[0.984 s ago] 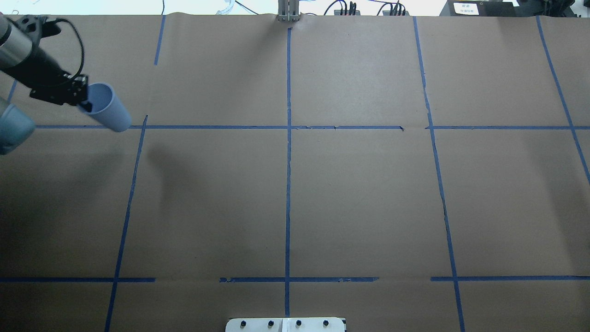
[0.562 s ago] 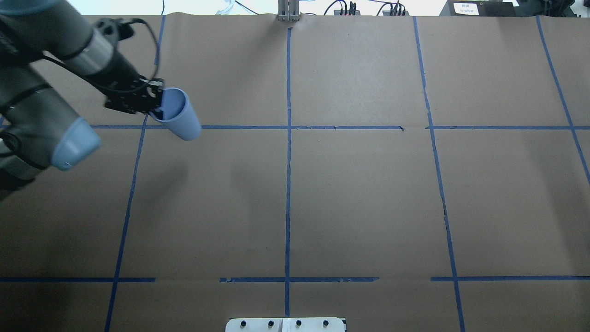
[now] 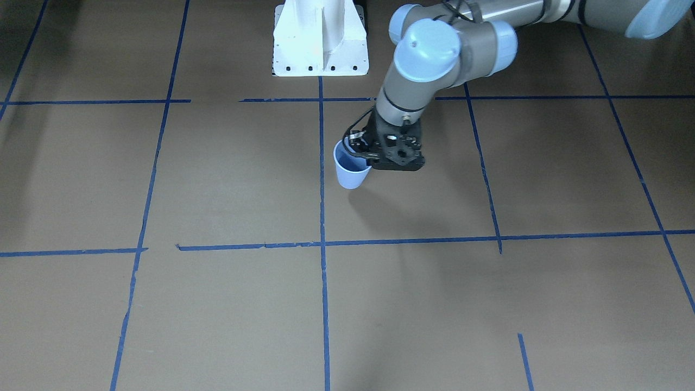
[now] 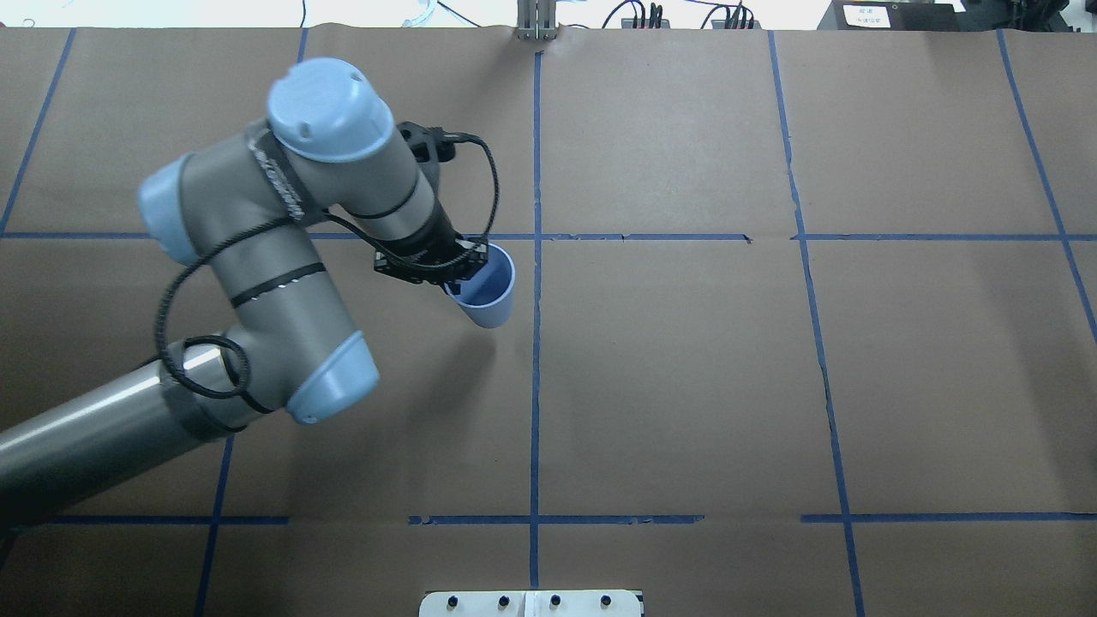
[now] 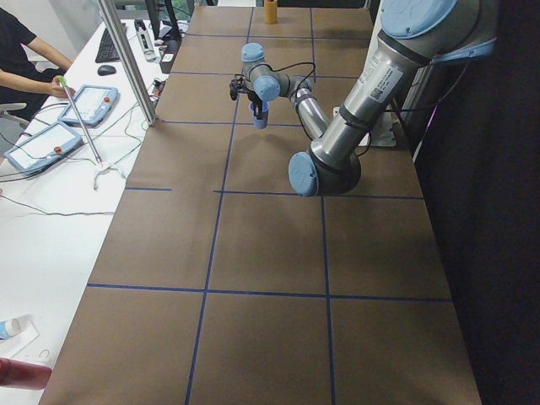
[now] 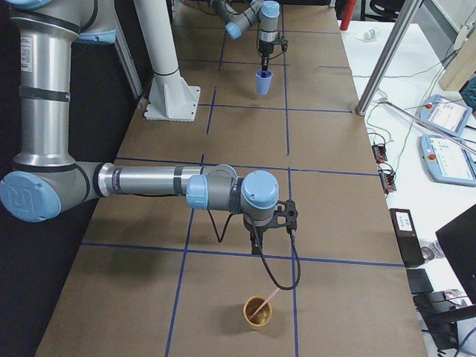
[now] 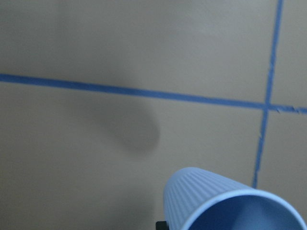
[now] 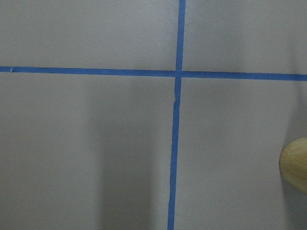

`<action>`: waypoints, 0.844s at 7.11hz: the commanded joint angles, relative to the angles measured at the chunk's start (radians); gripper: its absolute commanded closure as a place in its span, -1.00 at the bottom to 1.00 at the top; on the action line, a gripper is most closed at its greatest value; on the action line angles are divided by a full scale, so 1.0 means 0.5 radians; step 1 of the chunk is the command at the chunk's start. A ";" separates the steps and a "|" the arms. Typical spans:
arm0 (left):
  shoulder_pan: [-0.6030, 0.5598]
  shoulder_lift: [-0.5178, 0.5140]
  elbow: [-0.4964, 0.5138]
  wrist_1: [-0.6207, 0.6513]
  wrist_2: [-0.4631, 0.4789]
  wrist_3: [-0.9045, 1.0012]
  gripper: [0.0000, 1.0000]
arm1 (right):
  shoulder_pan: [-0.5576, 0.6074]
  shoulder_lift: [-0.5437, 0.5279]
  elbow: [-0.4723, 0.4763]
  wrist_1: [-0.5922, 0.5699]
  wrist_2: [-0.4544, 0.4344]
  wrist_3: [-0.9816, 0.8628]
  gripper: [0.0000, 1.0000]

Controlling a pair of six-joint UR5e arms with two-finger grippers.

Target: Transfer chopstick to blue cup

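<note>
The blue cup [image 4: 487, 296] hangs upright, slightly tilted, in my left gripper [image 4: 458, 276], which is shut on its rim with one finger inside and one outside. It is held a little above the table, just left of the centre tape line; it also shows in the front view [image 3: 350, 172] and the left wrist view [image 7: 225, 203]. A pale pink chopstick [image 6: 263, 302] stands in a yellow cup [image 6: 257, 315] at the table's right end. My right gripper [image 6: 256, 245] hovers beside that cup, seen only in the exterior right view, so I cannot tell if it is open or shut.
The brown paper table [image 4: 686, 386] carries a grid of blue tape lines. The robot's white base [image 3: 320, 38] stands at the near edge. The yellow cup's edge shows in the right wrist view [image 8: 295, 165]. Operators' desks with pendants [image 6: 446, 134] lie beyond the far edge.
My left arm has swung to the right with the blue cup, from the table's far left to just left of the centre line. The cup now hangs more upright.
</note>
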 commanded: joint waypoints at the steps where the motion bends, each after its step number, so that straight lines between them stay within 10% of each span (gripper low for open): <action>1: 0.042 -0.162 0.204 -0.018 0.037 0.012 0.97 | -0.001 -0.002 -0.002 0.007 0.029 0.001 -1.00; 6: 0.101 -0.196 0.318 -0.107 0.037 0.012 0.84 | -0.004 -0.002 -0.002 0.007 0.038 -0.002 -1.00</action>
